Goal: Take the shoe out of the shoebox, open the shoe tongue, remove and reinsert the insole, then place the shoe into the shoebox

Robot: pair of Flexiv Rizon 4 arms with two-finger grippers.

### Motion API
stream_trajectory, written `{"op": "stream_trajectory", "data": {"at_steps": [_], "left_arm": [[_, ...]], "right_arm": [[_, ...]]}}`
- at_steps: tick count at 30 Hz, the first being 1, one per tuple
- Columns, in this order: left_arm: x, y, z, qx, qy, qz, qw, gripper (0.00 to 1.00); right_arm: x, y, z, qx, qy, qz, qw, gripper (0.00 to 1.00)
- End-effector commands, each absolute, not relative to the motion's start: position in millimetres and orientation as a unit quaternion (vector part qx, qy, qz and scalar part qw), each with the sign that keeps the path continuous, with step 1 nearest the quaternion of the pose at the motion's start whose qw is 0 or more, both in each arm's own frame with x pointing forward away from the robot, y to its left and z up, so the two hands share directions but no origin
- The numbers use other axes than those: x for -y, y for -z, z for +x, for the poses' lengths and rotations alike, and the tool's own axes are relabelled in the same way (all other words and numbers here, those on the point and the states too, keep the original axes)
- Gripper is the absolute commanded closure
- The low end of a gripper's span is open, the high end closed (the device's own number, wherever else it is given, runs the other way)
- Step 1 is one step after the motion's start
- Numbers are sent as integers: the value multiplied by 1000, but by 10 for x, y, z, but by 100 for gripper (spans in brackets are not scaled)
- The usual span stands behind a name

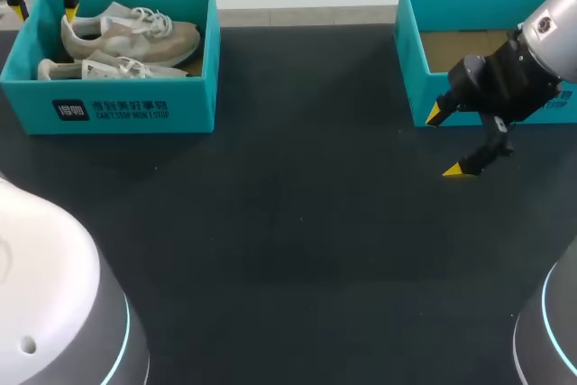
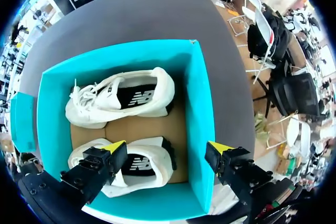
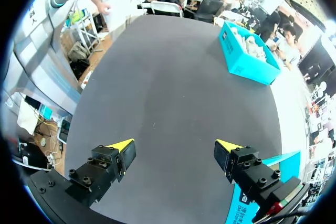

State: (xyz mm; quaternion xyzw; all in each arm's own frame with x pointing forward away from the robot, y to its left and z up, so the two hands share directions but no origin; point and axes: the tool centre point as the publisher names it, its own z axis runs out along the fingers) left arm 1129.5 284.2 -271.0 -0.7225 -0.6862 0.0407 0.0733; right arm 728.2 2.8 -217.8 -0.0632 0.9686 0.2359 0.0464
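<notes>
The shoebox (image 1: pixel 194 101) has on its front wall a dark label (image 1: pixel 70 111) with white characters, and two lines of small dark print beside it. The second box (image 1: pixel 413 69) shows dark print on its front, partly hidden. The far shoe (image 2: pixel 157 85) and the near shoe (image 2: pixel 157 174) each carry a white letter logo on a black insole.

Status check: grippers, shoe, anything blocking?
Left gripper open over shoebox, holding nothing. Right gripper open above table, by empty box. Both shoes in shoebox, untouched. Nothing blocking.
</notes>
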Motion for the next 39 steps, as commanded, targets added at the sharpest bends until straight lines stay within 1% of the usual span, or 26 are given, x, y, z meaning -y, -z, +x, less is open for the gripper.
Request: {"op": "stream_trajectory", "data": {"at_steps": [1, 5, 6, 9, 15, 27, 28, 29, 31, 32, 33, 34, 35, 37, 39], "left_arm": [[-2846, 2709, 11319, 686, -43, -723, 75, 0], [-2846, 2709, 11319, 686, -43, -723, 75, 0], [-2860, 2719, 11238, 690, -33, -721, 55, 0], [-2862, 2792, 10991, 683, -13, -729, 33, 0], [-2900, 2815, 10656, 685, 6, -728, 7, 0], [-2876, 2709, 10305, 676, 28, -737, -7, 0], [-2875, 2708, 10287, 674, 28, -738, -8, 1], [-2866, 2715, 10276, 674, 32, -738, -4, 11], [-2861, 2727, 10262, 675, 31, -737, -7, 13], [-2855, 2746, 10246, 675, 30, -738, -6, 33], [-2853, 2762, 10236, 677, 32, -735, -6, 41], [-2850, 2781, 10231, 679, 35, -733, -2, 43], [-2849, 2799, 10232, 681, 33, -731, -1, 49], [-2859, 2818, 10240, 684, 29, -729, 6, 51], [-2873, 2826, 10241, 686, 29, -727, 6, 56]], "right_arm": [[-37, 2189, 7287, -969, -235, -63, 47, 0], [-37, 2189, 7287, -969, -235, -63, 47, 0], [-37, 2189, 7287, -969, -235, -63, 47, 0], [-37, 2189, 7287, -969, -235, -63, 47, 0], [-37, 2189, 7287, -969, -235, -63, 47, 0], [-37, 2189, 7287, -969, -235, -63, 47, 0], [-37, 2189, 7287, -969, -235, -63, 47, 0], [-37, 2189, 7287, -969, -235, -63, 47, 0], [-37, 2189, 7287, -969, -235, -63, 47, 0], [-37, 2189, 7287, -969, -235, -63, 47, 0], [-37, 2189, 7287, -969, -235, -63, 47, 0], [-37, 2189, 7287, -969, -235, -63, 47, 0], [-37, 2189, 7287, -969, -235, -63, 47, 0], [-37, 2189, 7287, -969, -235, -63, 47, 0], [-37, 2189, 7287, -969, -235, -63, 47, 0]]}}
